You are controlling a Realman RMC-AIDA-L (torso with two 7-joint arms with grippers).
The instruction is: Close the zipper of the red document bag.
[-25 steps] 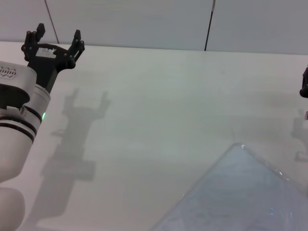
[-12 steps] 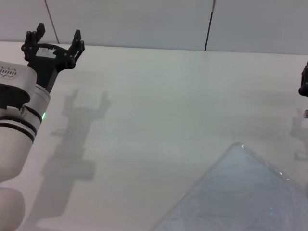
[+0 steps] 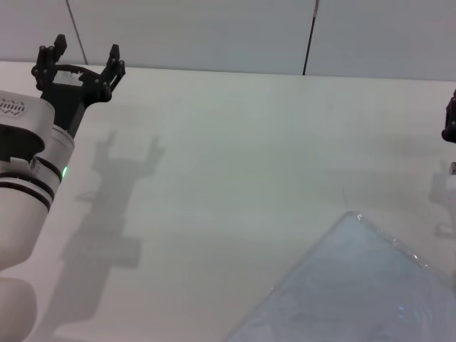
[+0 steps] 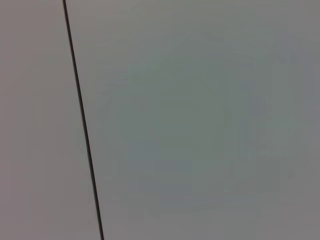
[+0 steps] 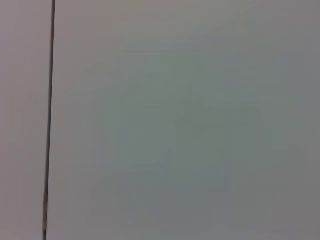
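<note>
A large flat pouch of translucent pale blue-grey plastic, the red document bag (image 3: pixel 363 292), lies on the white table (image 3: pixel 235 157) at the near right of the head view, one corner pointing away from me. Its red zipper does not show in any view. My left gripper (image 3: pixel 80 58) hangs open above the table's far left, far from the bag, nothing between its fingers. Only a dark sliver of my right gripper (image 3: pixel 450 121) shows at the right edge, above the table and beyond the bag. Both wrist views show only a pale wall with a dark seam.
A pale wall (image 3: pixel 214 28) with a dark vertical seam (image 3: pixel 309 39) stands behind the table's far edge. The left arm's white body (image 3: pixel 21 185) fills the near left.
</note>
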